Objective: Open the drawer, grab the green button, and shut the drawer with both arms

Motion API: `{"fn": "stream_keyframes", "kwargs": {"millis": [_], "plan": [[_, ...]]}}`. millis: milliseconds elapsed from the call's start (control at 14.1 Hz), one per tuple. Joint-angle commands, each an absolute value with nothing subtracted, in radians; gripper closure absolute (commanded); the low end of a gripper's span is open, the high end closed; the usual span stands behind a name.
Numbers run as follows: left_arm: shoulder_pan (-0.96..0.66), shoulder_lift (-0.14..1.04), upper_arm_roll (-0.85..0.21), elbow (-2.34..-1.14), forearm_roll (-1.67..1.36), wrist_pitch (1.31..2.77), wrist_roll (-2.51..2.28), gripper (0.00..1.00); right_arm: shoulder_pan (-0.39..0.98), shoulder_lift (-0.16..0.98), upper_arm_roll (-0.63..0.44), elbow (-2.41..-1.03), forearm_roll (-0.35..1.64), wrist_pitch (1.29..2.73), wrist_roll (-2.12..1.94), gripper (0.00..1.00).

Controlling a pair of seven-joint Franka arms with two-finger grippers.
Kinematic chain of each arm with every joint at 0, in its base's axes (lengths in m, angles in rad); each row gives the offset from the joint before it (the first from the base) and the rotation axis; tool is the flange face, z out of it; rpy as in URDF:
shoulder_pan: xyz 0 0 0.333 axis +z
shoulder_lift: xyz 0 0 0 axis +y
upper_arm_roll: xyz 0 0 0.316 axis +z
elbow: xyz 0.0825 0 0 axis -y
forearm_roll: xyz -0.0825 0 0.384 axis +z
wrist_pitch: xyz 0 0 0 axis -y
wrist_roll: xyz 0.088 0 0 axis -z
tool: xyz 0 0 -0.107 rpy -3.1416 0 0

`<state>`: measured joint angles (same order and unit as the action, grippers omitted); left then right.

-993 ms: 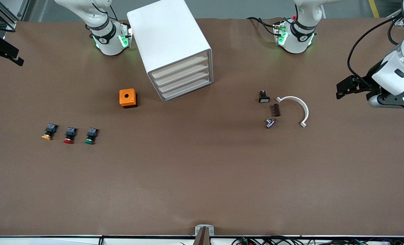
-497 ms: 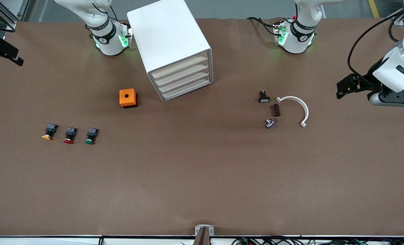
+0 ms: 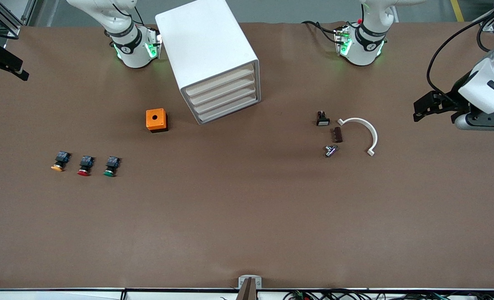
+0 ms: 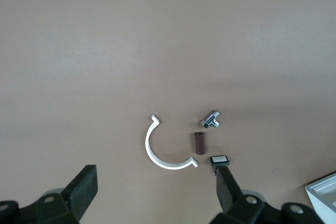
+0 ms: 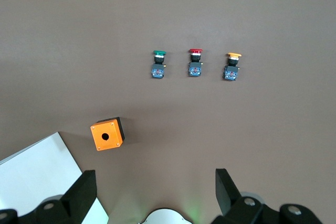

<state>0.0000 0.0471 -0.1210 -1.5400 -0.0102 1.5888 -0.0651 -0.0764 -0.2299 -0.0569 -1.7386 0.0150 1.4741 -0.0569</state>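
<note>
Centrally, at the upper middle of the front frame, the white cabinet (image 3: 209,54) stands with all four drawers shut, the drawer (image 3: 227,100) being third from the top; the green-capped button (image 3: 111,166) lies at the lower left of the frame, beside a red-capped button (image 3: 85,166) and a yellow-capped button (image 3: 60,161), with an orange box (image 3: 156,120) between them and the cabinet. At the right edge of the frame the left gripper (image 3: 417,111) hangs with jaws wide and empty near a white curved clip (image 3: 365,130), while the right gripper (image 5: 155,192), seen at the frame's upper left edge, is likewise spread wide and empty above the buttons.
</note>
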Motion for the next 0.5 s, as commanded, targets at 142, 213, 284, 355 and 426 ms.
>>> {"fn": "stream_keyframes", "kwargs": {"millis": [142, 213, 284, 355, 426], "plan": [[-0.002, 0.063, -0.11, -1.503, 0.002, 1.585, -0.054, 0.0, -0.094, -0.253, -0.048, -1.756, 0.026, 1.473, -0.072, 0.0], [-0.002, 0.064, -0.109, -1.503, 0.002, 1.585, -0.057, 0.0, -0.095, -0.253, -0.048, -1.756, 0.026, 1.473, -0.074, 0.0], [-0.002, 0.064, -0.11, -1.503, 0.003, 1.585, -0.064, 0.0, -0.095, -0.253, -0.048, -1.756, 0.026, 1.471, -0.074, 0.0], [-0.002, 0.064, -0.109, -1.503, 0.005, 1.586, -0.066, 0.0, -0.095, -0.253, -0.048, -1.756, 0.026, 1.471, -0.074, 0.0], [0.0, 0.064, -0.11, -1.503, 0.002, 1.588, -0.06, 0.0, -0.095, -0.253, -0.048, -1.756, 0.026, 1.471, -0.074, 0.0]]}}
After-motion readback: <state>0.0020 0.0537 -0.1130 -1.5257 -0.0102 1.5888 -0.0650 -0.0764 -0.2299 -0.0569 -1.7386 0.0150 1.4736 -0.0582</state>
